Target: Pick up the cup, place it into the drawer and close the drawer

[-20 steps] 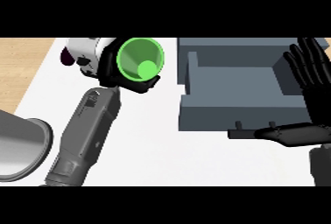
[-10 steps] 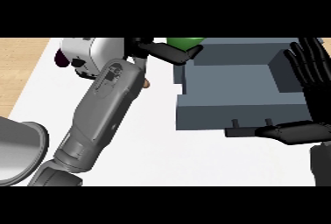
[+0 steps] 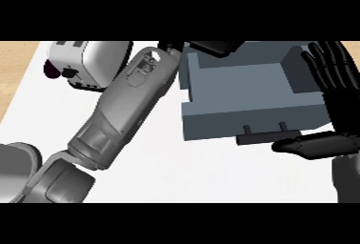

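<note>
The drawer (image 3: 243, 90), a grey open box with a dark handle on its front, sits toward the far right of the white worktop (image 3: 204, 174). The left forearm runs diagonally from the near left corner up to the drawer's far left corner, where the left hand (image 3: 215, 46) shows only as a dark shape at the far edge; whether its fingers are curled or straight cannot be told. The cup cannot be seen, so its place cannot be told. The right hand (image 3: 337, 100) stands at the drawer's right wall with fingers straight and slightly spread, thumb stretched out just beside the handle. A white toaster (image 3: 91, 62) stands at the far left. A grey pot (image 3: 14, 171) lies at the near left edge.
</note>
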Controlling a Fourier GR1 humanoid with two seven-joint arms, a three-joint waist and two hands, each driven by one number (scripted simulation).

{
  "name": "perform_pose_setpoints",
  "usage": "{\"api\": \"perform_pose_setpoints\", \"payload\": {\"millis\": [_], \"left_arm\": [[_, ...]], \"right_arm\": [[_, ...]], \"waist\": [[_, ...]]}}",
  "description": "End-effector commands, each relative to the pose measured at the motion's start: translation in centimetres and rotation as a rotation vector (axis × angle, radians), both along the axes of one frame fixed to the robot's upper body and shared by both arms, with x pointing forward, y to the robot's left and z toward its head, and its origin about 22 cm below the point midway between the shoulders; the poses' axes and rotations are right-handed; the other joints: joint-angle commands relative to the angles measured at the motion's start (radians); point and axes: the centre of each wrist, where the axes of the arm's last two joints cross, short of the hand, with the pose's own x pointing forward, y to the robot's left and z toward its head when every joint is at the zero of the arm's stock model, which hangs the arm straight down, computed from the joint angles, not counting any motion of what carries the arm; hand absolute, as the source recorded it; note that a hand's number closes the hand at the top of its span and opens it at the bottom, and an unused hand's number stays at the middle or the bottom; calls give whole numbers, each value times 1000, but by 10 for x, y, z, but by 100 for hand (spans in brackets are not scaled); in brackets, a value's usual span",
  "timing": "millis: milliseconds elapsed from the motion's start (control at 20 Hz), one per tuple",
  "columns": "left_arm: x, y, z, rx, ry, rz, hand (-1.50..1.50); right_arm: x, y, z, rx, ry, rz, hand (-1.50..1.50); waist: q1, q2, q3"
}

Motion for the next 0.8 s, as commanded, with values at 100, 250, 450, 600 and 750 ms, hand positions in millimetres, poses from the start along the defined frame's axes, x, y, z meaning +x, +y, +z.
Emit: {"api": "perform_pose_setpoints", "payload": {"millis": [100, 250, 450, 600, 750], "left_arm": [[4, 5, -27, 125, 140, -25, 150], [4, 1, -26, 194, 155, -43, 150], [0, 4, -44, 226, 179, -48, 150], [-3, 5, -50, 182, 165, -68, -150], [-5, 12, -63, 83, 176, -90, -150]], "right_arm": [[8, -3, 11, -4, -21, 32, -150], [15, 12, 15, -1, -30, 60, -150], [23, 14, 13, -14, -25, 91, -150], [21, 19, 7, -6, -25, 112, -150], [18, 33, 9, 22, -23, 231, -150]], "waist": [[-43, 18, 1], [-68, 21, 1], [-99, 26, 1], [-110, 29, 1], [-115, 28, 0]]}}
